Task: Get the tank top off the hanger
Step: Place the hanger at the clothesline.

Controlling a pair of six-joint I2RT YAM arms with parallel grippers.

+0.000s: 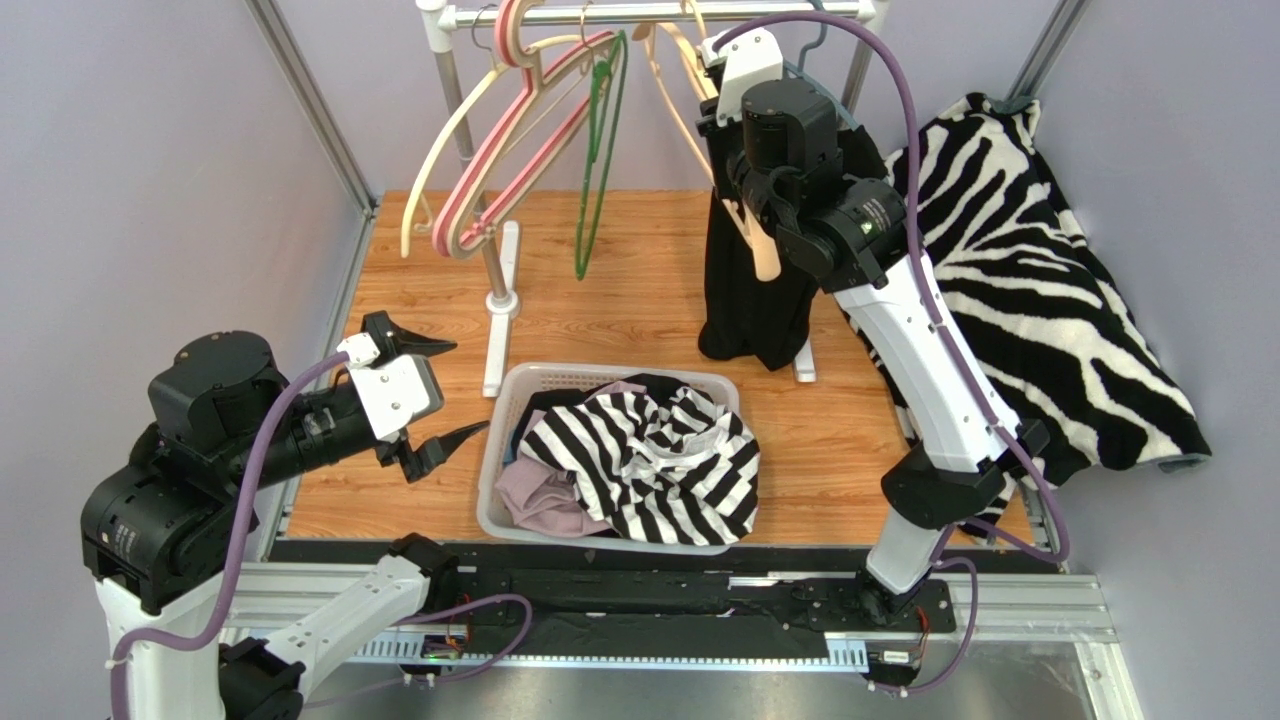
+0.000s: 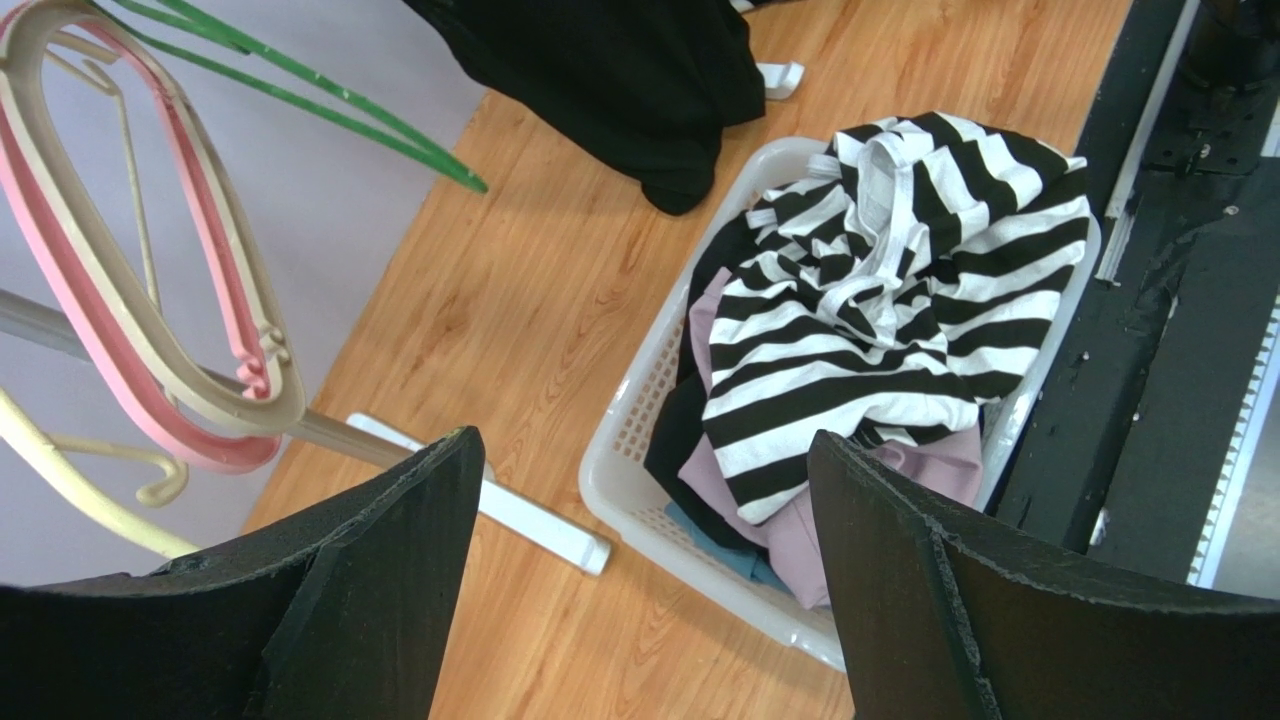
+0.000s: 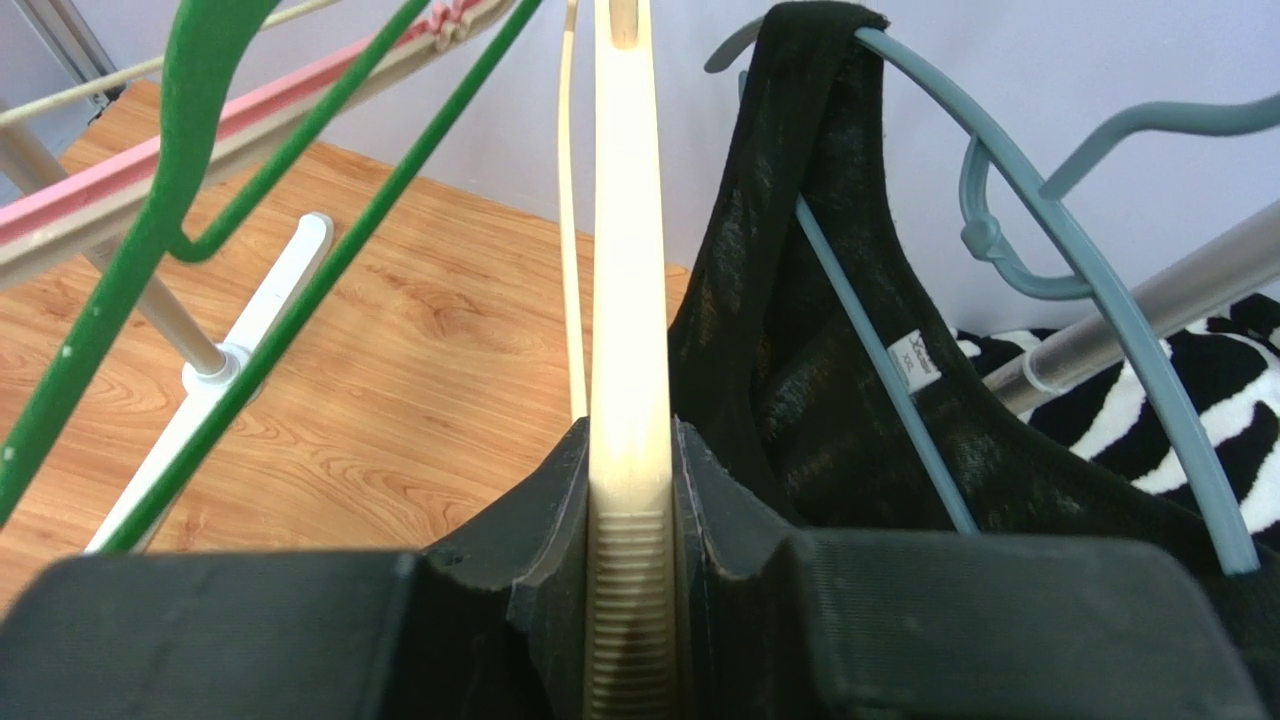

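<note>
1. Pinching the cream hanger (image 3: 628, 225), the right pincer (image 3: 634, 450) is pressing its jaws onto that bare arm at the right end of the clothes rail (image 1: 631, 12), not onto any cloth.
2. The black tank top (image 1: 744, 315) is hanging below that same end of the rail on a blue-grey hanger (image 3: 1082, 248), just beside the cream one, with a strap looping over the hanger's top.
3. The left pincer (image 1: 458, 390) is hovering spread wide and gripping nothing, well in front of the rail's left post.
4. A pull now is probably moving the wrong hanger. The tank top is then going nowhere, and the cream hook may be sliding along or off the rail.
5. If the garment is tugged sideways, its strap is likely catching on the blue-grey shoulder and rocking the light rail.
6. The cream hanger is standing between the right pincer and the tank top.
7. A green hanger (image 1: 601, 165) and a pink hanger (image 1: 504, 165) are crowding the rail's left half.
8. A laundry basket (image 1: 559, 371) with a striped top (image 1: 676, 465) is sitting on the worktop (image 1: 601, 315) in front of the rail's foot, and a zebra cloth (image 1: 1037, 285) is lying to the rail's right.
</note>
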